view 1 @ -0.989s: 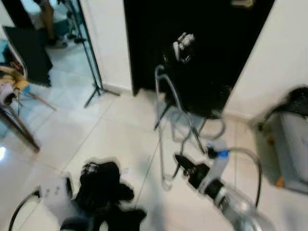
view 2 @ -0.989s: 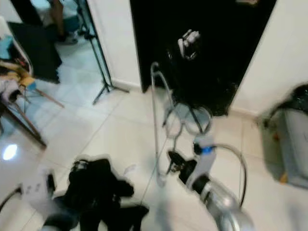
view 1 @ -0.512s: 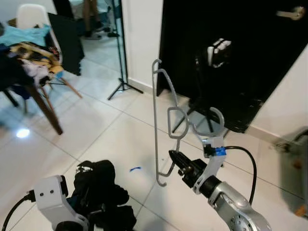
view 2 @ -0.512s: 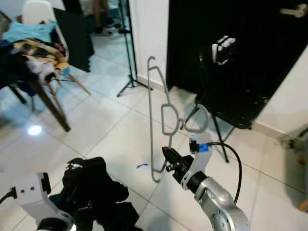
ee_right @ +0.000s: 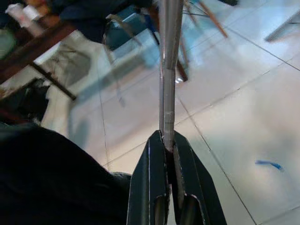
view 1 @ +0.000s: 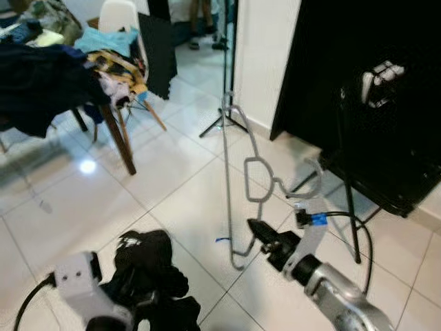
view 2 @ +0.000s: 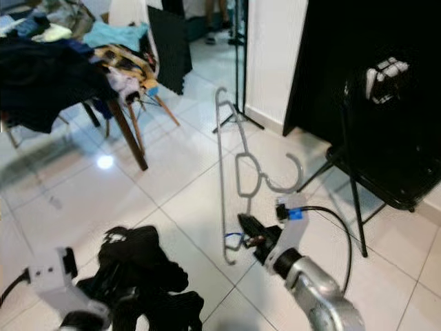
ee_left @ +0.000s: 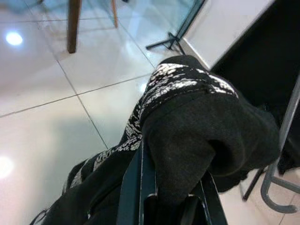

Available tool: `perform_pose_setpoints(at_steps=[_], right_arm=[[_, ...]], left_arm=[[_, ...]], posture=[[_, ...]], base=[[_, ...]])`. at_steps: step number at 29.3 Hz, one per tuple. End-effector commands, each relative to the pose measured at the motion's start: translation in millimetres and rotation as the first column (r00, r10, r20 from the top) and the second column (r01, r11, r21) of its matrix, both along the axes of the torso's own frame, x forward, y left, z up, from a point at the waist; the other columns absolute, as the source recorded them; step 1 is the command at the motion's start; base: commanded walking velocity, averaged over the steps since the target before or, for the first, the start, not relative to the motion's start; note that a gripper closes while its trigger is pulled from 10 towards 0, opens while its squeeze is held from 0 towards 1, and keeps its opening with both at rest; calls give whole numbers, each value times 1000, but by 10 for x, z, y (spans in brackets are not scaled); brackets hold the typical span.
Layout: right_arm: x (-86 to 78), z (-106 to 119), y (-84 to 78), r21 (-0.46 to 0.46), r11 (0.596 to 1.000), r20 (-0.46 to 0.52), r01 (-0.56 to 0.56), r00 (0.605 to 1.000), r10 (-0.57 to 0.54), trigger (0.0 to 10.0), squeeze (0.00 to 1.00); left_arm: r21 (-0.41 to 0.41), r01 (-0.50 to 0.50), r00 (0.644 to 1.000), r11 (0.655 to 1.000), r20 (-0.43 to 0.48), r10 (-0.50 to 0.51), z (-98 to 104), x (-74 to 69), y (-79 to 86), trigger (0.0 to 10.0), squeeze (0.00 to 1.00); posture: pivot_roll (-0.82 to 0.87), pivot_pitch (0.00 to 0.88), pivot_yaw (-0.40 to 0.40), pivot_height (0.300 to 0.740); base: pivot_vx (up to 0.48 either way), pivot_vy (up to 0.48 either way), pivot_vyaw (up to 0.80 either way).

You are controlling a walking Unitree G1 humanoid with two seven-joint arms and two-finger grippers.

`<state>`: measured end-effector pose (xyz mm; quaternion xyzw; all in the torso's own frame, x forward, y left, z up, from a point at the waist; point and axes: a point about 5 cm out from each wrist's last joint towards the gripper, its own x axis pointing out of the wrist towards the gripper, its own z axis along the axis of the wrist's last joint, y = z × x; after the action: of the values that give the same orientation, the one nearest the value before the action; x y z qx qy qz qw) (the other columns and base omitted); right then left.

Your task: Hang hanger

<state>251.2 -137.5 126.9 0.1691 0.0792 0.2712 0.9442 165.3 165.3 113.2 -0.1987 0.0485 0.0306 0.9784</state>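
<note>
Right gripper (view 1: pixel 256 229) jaws clamped on grey hanger (view 1: pixel 234 172), held upright. Left gripper (ee_left: pixel 164 206) jaws pinch dark garment (view 1: pixel 148 272), low, left of hanger.

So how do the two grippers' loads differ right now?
The right gripper pinches a rigid grey metal hanger by its sloping shoulder, holding it upright and on end over the tiled floor. The left gripper clutches a soft black garment with white patterning, bunched and drooping over its fingers. The hanger is thin and bare; the garment is bulky. Both grippers are shut on their loads.
</note>
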Motion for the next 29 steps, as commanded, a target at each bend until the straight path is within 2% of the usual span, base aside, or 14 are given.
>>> perform_pose_setpoints(at_steps=[1,8,29], right_arm=[[-37,-61,-12,3,1000,-29,-5,1000,5,10000,0],[-18,-63,-13,14,1000,-30,-1,1000,1,10000,0],[9,-70,-13,19,1000,-32,-6,999,6,10000,0]], left_arm=[[-10,8,1000,1000,-2,-8,8,-23,-14,10000,0],[-34,39,999,999,-22,-40,-22,10,-9,10000,0],[-59,48,999,997,-14,-49,-24,44,8,10000,0]], posture=[[2,156,-22,740],[0,147,-20,740],[-8,137,-22,740]], base=[[0,0,706],[0,0,691],[0,0,671]])
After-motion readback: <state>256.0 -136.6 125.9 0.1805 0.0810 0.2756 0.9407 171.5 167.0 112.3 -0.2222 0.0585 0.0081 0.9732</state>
